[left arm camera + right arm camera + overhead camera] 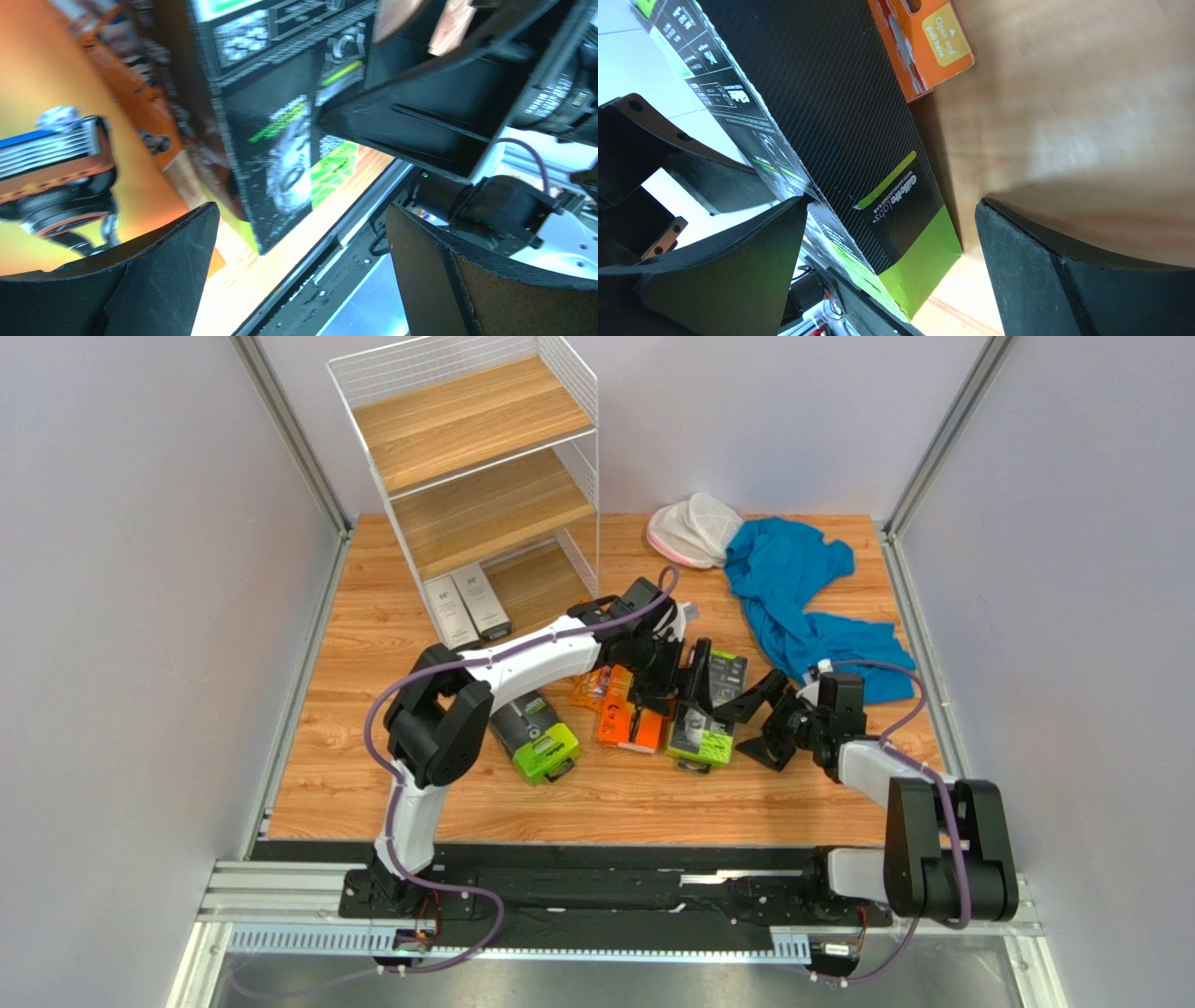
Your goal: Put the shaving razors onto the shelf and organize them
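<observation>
The shelf [470, 462] stands at the back left, a white wire rack with wooden tiers. The shaving razors lie in a cluster at mid-table. One black pack with a lime end [706, 714] is propped up between both grippers, and another [540, 738] lies under my left forearm. Orange packs [629, 721] sit between them. My left gripper [676, 672] is open beside the propped pack [281, 140], with an orange Gillette box [56, 161] to its left. My right gripper [892, 266] is open, and the pack's lime end [913, 259] lies between its fingers.
Two slim grey-white boxes [470, 609] stand on the shelf's bottom tier. A blue cloth [807, 602] and a white-and-pink fabric item [694, 529] lie at the back right. Grey walls close in both sides.
</observation>
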Controlling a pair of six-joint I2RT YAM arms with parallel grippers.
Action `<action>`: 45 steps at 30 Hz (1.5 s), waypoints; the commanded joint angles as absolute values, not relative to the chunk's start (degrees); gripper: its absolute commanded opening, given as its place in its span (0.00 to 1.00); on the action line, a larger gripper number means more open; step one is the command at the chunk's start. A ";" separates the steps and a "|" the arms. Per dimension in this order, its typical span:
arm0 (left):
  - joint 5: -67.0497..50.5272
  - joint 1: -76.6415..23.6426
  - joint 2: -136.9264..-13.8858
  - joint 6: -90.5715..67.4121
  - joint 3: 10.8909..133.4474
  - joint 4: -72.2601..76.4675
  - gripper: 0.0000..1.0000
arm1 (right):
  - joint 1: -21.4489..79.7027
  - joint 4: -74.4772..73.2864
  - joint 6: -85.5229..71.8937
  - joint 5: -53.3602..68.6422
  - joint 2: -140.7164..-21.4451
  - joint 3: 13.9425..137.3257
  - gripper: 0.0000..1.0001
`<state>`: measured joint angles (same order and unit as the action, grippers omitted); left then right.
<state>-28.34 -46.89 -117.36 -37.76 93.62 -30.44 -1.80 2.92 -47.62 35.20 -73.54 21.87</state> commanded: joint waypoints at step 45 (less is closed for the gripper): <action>-29.36 -40.43 -83.25 -39.72 68.65 -18.81 0.96 | -0.88 24.88 -54.06 54.93 -62.94 24.34 0.22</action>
<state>-29.47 -41.60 -90.04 -40.34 72.66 -22.28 -1.17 30.00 -57.04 50.94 -69.43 19.73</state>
